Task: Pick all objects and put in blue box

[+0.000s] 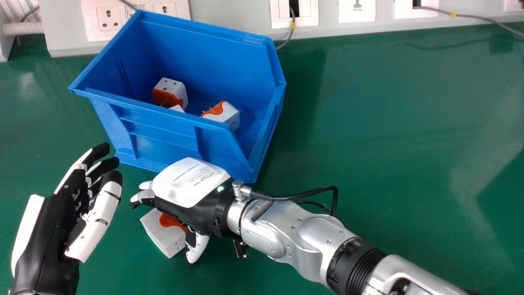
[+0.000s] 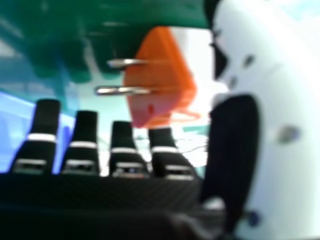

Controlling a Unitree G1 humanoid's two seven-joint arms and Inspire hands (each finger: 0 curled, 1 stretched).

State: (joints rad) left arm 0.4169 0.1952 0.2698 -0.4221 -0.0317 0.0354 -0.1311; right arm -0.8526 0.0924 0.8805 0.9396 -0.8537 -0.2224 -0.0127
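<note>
- Two hands are over the table (image 1: 389, 164); the left hand (image 1: 49, 233) is at the near left edge, its fingers apart and relaxed.
- The plug adapter (image 1: 163, 235), orange and white, lies in front of the box, beneath the right hand (image 1: 190, 184). Its metal pins (image 2: 125, 90) point away from the thumb (image 1: 197, 247).
- The right hand is palm down with thumb and fingers (image 2: 45, 120) apart, one to each side of the adapter. Whether either touches it, I cannot tell.
- To pick it well, close thumb and fingers evenly on the white body, keeping pressure off the pins, which could tip or twist it. Lift straight up once the grip feels firm.
- The blue box (image 1: 155, 143) stands just beyond the hand, so the lift should clear its near wall before moving over the opening.
- Inside are two adapters (image 1: 178, 88) (image 1: 229, 116) and a white corner (image 1: 177, 108), probably of a third. Lowering into the space beside them, then opening gently, should avoid a bounce.
</note>
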